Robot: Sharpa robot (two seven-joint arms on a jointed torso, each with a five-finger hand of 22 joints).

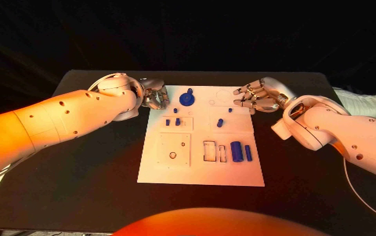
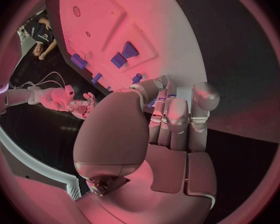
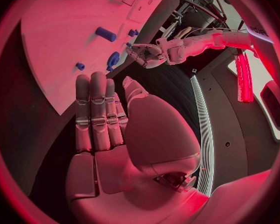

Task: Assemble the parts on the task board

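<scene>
Hovering at the white board's (image 1: 235, 177) far left corner, left hand (image 1: 154, 95) is holding nothing, fingers loosely apart; blue parts (image 1: 237, 151) are lying mid-board, likely light, stiff, best pinched by their sides; right hand (image 1: 257, 95) is waiting empty, fingers spread, at far right corner.

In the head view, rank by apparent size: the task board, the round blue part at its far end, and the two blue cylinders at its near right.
1. Task board, by far the largest.
2. The two cylinders; the left one looks thicker, their lengths look alike.
3. Round blue part. Together the cylinders look larger than the round part.
</scene>
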